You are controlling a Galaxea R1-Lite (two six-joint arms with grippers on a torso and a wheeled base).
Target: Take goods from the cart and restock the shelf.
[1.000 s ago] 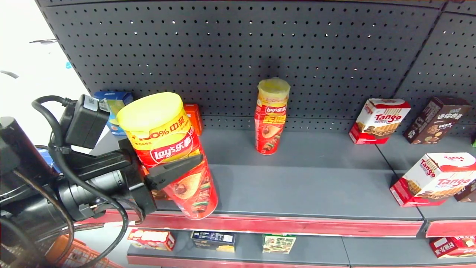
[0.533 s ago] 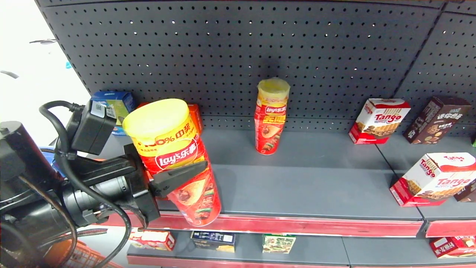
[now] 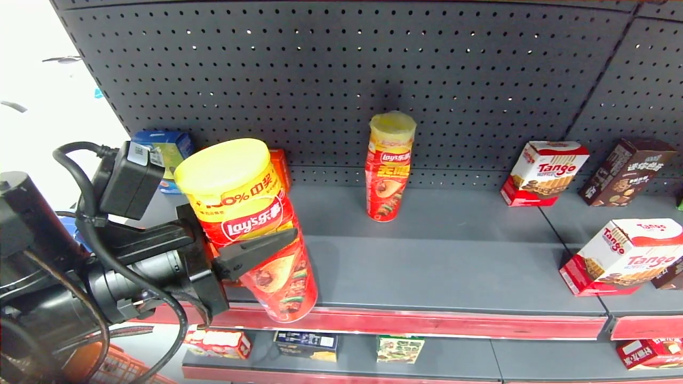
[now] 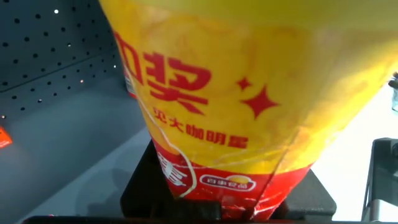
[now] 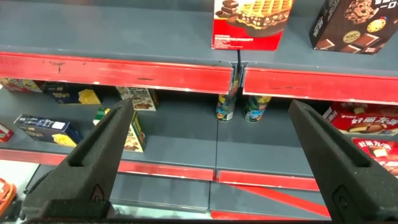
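Cart: an orange basket [image 3: 104, 365] shows at the lower left corner, below the left arm.
Left gripper [image 3: 265, 241]: clamped across the middle of the held canister, one dark finger lying over the front of its red band.
Held canister [image 3: 241, 210]: yellow lid up, tilted with its top leaning left; its base hangs in front of the red price strip [image 3: 427, 321], not yet over the shelf [image 3: 427, 266].
Handling: probably light and stiff (a smooth, glossy tube, so it could slip), with crisps inside that would break. A mid-body hold, as here, looks best.
Open spot: bare deck lies just to the right of the base.
Standing canister [image 3: 389, 168]: upright near the back panel, well apart from the held one.
Wafer boxes [image 3: 543, 172]: far right.
Right gripper [image 5: 208, 158]: fingers spread wide with nothing between them, facing lower shelves.
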